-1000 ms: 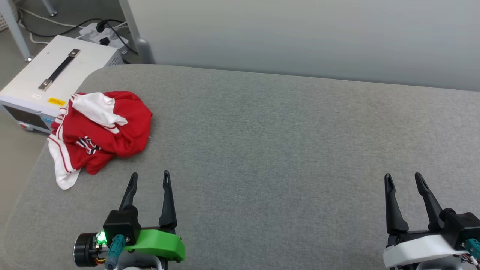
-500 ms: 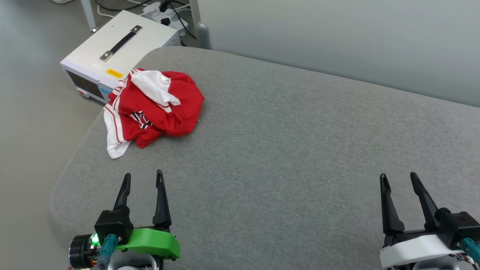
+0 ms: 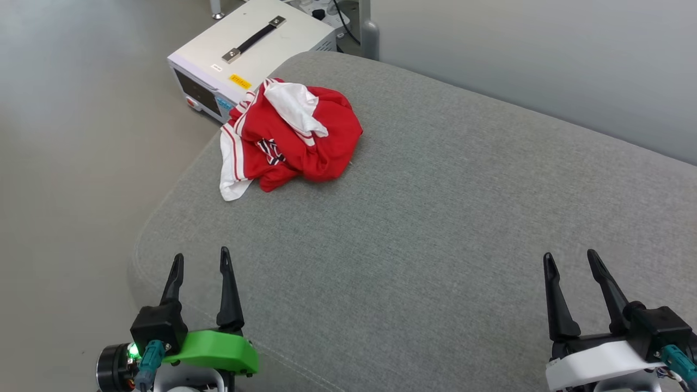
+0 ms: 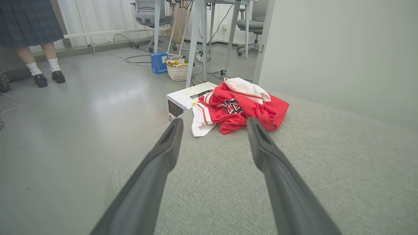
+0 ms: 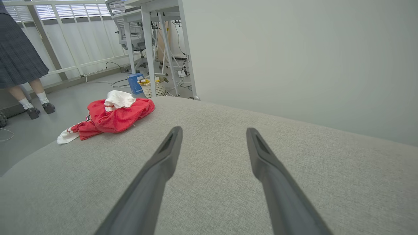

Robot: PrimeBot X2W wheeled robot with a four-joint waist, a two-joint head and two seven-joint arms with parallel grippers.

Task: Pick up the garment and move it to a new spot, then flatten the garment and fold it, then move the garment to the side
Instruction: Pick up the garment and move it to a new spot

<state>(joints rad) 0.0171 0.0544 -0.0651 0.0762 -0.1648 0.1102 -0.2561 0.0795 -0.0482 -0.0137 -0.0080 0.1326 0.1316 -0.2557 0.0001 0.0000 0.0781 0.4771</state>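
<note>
The garment [image 3: 294,136] lies crumpled in a red and white heap near the far left corner of the grey cushioned surface [image 3: 435,218]; one white edge reaches toward the rim. It also lies ahead of my left fingers in the left wrist view [image 4: 240,106] and far to the left in the right wrist view [image 5: 114,117]. My left gripper [image 3: 200,262] stands open over the near left rim, well short of the garment. My right gripper [image 3: 570,260] is open at the near right, nothing between its fingers.
A white box with a black handle [image 3: 256,49] stands on the floor just beyond the garment. A pale wall [image 3: 544,65] runs behind the surface. A person's legs [image 4: 45,68] stand across the floor, with desks, a basket [image 4: 178,70] and cables farther off.
The head camera has swung left, so the garment and the box now sit farther right and higher in the picture. Both grippers keep their places at the bottom, still open.
</note>
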